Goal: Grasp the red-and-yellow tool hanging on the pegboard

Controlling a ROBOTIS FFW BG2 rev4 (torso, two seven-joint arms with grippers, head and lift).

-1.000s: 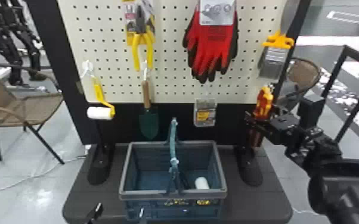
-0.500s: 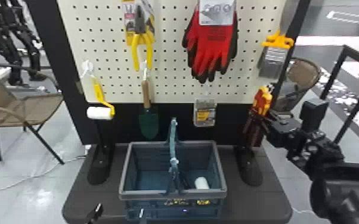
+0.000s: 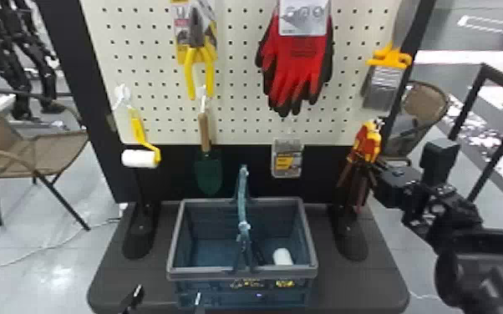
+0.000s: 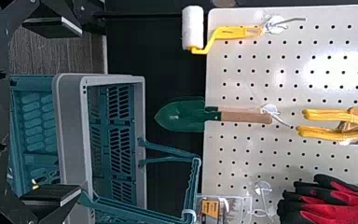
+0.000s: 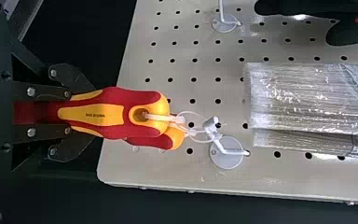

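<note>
Red-and-yellow tool pinched by its handle in the right gripper, just off the pegboard's lower right corner, white cord loop hooked on a white peg hook. Left gripper spread wide, low at the tabletop's near edge beside the blue basket.

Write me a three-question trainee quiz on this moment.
1. True or false: the right hand is shut on the tool.
2. What lies in the basket? A) a white roll B) a glove C) a brush
3. Fill in: the trowel hangs just below the yellow ____.

Key: 1 true; 2 A; 3 pliers.
</note>
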